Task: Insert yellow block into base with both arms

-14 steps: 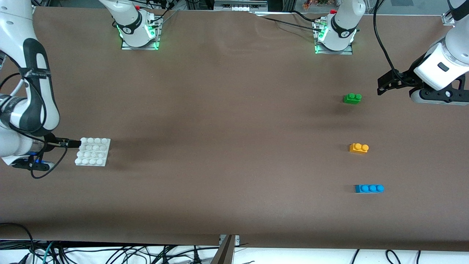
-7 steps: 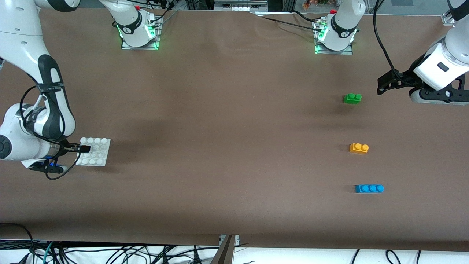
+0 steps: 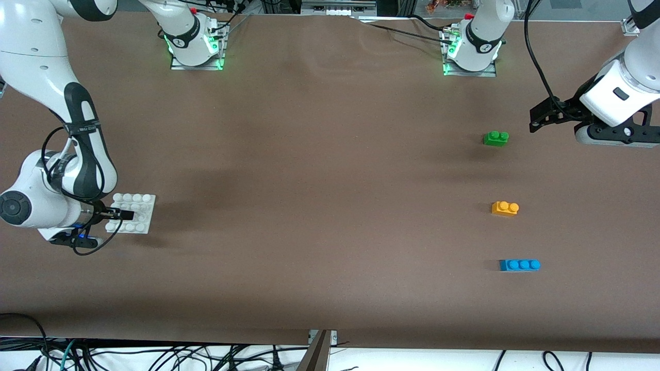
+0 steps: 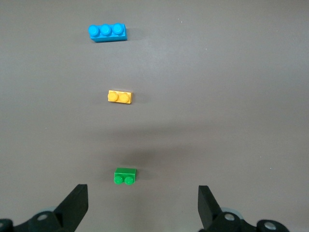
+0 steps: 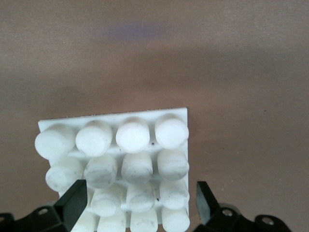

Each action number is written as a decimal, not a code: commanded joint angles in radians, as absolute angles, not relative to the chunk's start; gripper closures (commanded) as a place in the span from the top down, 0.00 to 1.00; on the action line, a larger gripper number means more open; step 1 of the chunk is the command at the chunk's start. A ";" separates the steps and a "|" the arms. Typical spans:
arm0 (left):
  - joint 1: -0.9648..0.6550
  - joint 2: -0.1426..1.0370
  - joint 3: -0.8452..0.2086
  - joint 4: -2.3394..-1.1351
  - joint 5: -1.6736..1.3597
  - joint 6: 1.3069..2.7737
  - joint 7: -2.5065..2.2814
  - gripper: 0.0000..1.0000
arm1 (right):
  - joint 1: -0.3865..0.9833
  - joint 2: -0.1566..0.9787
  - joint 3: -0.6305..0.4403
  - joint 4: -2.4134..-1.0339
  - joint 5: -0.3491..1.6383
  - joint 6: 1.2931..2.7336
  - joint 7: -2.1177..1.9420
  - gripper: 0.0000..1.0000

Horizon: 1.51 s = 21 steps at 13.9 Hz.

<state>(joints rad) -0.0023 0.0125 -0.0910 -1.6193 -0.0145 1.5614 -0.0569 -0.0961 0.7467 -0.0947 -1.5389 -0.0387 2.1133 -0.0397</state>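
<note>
Since a second ago we are seeing the right arm swing in over the base (image 3: pixel 132 213), its right end effector (image 3: pixel 122 215) now reaching further across the studded plate than before, while the left arm has hardly shifted.

Going from the right arm's end of the worktop (image 3: pixel 309 180), the right end effector is hovering low over the base's edge. In the right wrist view its fingers (image 5: pixel 72 203) are standing apart, one on each side of the base's nearest rows of studs, and we cannot tell whether they are touching it. The base is lying flat on the worktop.

Toward the left arm's end, three bricks are sitting in a row, well apart from the base: the green brick (image 3: pixel 496 138) farthest from the front camera, the yellow block (image 3: pixel 505 208) in the middle, the blue brick (image 3: pixel 519 265) nearest. The yellow block is resting upright, studs up, touched by nothing.

The left end effector (image 3: pixel 537 119) is hanging over bare worktop near the green brick, its fingers (image 4: pixel 75 205) spread wide and holding nothing; the left arm is waiting.
</note>
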 commanded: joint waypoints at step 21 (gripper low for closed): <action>-0.003 0.026 -0.109 -1.588 0.005 1.537 -0.069 1.00 | -0.009 0.799 -0.051 -1.548 -0.034 2.184 -0.034 1.00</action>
